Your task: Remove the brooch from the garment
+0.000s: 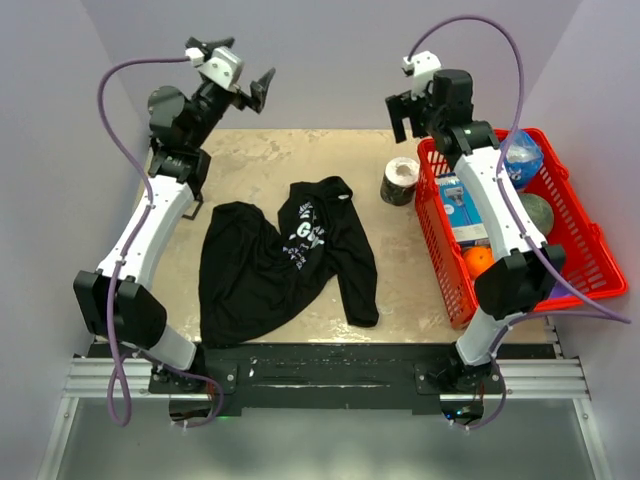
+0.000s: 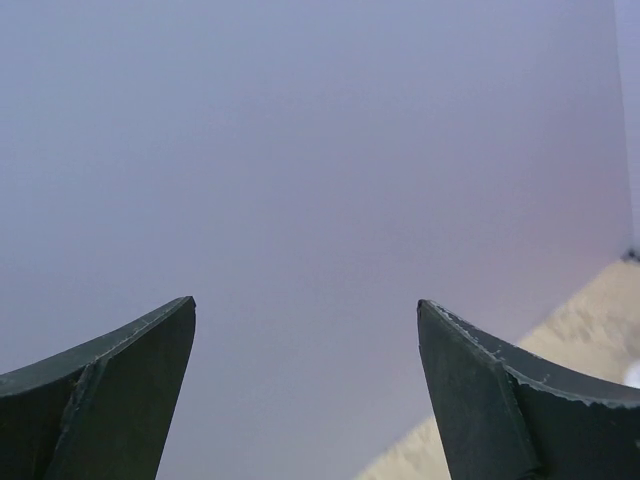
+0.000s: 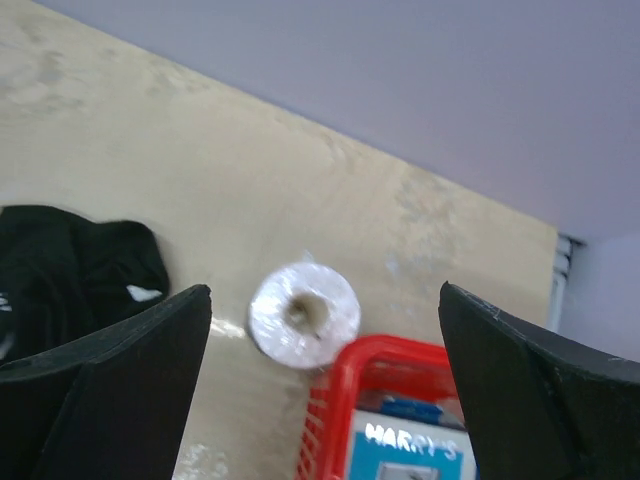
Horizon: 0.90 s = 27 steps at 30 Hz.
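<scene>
The garment [image 1: 285,260], a black T-shirt with white lettering, lies crumpled in the middle of the table; a corner of it shows at the left of the right wrist view [image 3: 70,255]. The brooch cannot be made out in any view. My left gripper [image 1: 255,90] hangs high over the table's back left, well clear of the garment, open and empty [image 2: 305,305], facing the purple wall. My right gripper [image 1: 405,115] is raised over the back right, also open and empty [image 3: 325,290], looking down past the garment's edge.
A wrapped tape roll [image 1: 402,180] [image 3: 304,315] stands right of the garment, next to a red basket [image 1: 590,240] [image 3: 370,360] holding a blue box, an orange and other items. Purple walls close in the back and sides.
</scene>
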Motion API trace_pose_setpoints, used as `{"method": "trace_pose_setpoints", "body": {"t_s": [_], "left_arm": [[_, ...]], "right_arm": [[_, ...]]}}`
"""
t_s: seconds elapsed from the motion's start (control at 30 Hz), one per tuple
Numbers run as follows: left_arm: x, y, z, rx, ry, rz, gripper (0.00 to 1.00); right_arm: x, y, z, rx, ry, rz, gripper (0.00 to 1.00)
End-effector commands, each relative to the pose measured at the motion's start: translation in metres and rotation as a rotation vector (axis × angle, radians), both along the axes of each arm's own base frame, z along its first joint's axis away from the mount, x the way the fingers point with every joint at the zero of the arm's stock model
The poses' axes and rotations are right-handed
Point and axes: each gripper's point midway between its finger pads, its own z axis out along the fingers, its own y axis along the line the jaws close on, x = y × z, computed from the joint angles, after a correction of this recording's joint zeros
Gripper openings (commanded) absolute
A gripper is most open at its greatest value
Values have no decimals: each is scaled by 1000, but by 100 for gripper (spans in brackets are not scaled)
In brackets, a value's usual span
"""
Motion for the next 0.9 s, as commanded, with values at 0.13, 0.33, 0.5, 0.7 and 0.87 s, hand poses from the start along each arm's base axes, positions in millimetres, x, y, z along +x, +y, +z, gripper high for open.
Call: {"method": "trace_pose_setpoints", "body": {"t_s": [0.13,0.33,0.5,0.7,0.87], "left_arm": [[-32,-9,-170,227,475,-104,94],[-63,45,-259,289,760,81,85],[-80,94,-321,310,951,190,80],[-89,120,-370,405,1031,281,81],[-90,137,-396,449,1073,343,83]], "right_arm": [[0,127,23,106,-30,431,94],[3,177,-53,77,118,572,89],[16,203,-132,85,254,595,86],[30,223,-186,40,301,596,84],[42,217,-212,24,315,520,85]]}}
